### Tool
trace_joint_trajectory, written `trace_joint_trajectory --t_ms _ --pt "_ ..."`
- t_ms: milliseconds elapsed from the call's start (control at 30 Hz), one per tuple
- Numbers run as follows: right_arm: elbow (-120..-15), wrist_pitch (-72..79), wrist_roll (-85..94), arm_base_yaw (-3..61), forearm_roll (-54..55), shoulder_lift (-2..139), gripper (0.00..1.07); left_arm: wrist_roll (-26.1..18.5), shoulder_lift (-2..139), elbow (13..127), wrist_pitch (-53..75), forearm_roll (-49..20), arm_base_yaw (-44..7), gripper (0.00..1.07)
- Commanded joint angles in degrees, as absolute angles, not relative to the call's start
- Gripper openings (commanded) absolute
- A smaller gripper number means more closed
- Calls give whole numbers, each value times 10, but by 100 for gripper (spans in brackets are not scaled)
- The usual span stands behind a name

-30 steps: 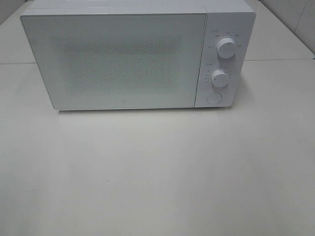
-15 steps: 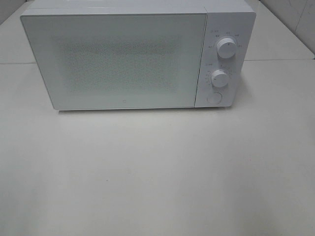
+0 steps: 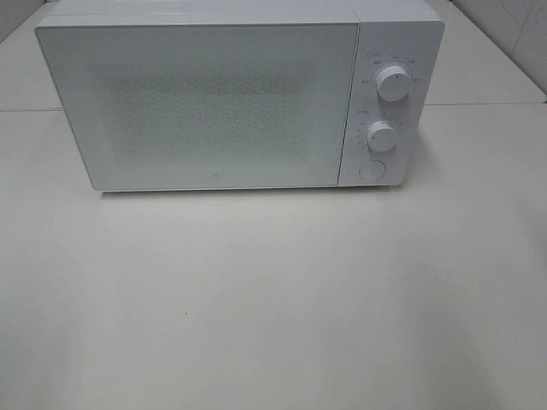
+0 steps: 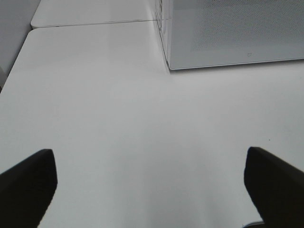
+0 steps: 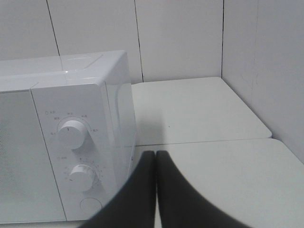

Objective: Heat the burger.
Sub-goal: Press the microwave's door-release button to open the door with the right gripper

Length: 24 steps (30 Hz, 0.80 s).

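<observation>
No small round burger with a tan-brown domed bun anywhere in view: not in front of the boxy white microwave oven (image 3: 239,94), not beside it, not on top of it. Possibly behind the closed white door with its dotted screen (image 3: 201,107); impossible to tell through that screen.

Nothing else on the pale matte worktop (image 3: 273,299) in front of the microwave. Right of the door, two round white knobs, upper (image 3: 391,84) and lower (image 3: 382,136), and under them a flat round white button (image 3: 372,170).

Left claw (image 4: 152,190) spread wide and empty, above the worktop near the microwave's front left corner. Right claw (image 5: 156,190) clenched on nothing, fingers pressed together, near the microwave's right front corner and pointed past its right side, the knobs off to the left.

Judging from this: either loading done and only a knob left to turn, or nothing begun, with opening, loading, closing and setting all left. No telling which.
</observation>
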<state>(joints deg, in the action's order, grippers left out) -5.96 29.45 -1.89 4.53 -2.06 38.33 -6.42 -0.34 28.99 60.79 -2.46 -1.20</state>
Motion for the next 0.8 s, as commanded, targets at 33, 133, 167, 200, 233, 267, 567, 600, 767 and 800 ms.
trace_joint_trajectory --t_ms 33,133,167,200,233,267,567,600,767,800 --pt "-58 396 10 42 -28 470 0 -61 -13 289 599 -27 -13 105" --pt "-58 460 13 42 -28 530 0 -61 -13 289 599 -27 -13 105" --pt "-58 460 13 42 -28 530 0 -61 -13 289 599 -27 -13 105" --pt "-58 477 13 42 -26 550 0 -61 -13 289 599 -27 -13 105" --pt "-58 477 13 42 -26 550 0 -61 -13 289 599 -27 -13 105" --pt "-58 502 13 42 -26 583 0 -61 -13 289 599 -27 -13 105" --pt "-58 563 -3 42 -28 694 0 -61 -13 289 599 -27 -13 105" --pt "-58 563 -3 42 -28 694 0 -61 -13 289 599 -27 -13 105" --pt "-59 574 -85 42 -50 739 0 -61 -13 289 599 -27 -13 105" --pt "-59 574 -85 42 -50 739 0 -61 -13 289 599 -27 -13 105"
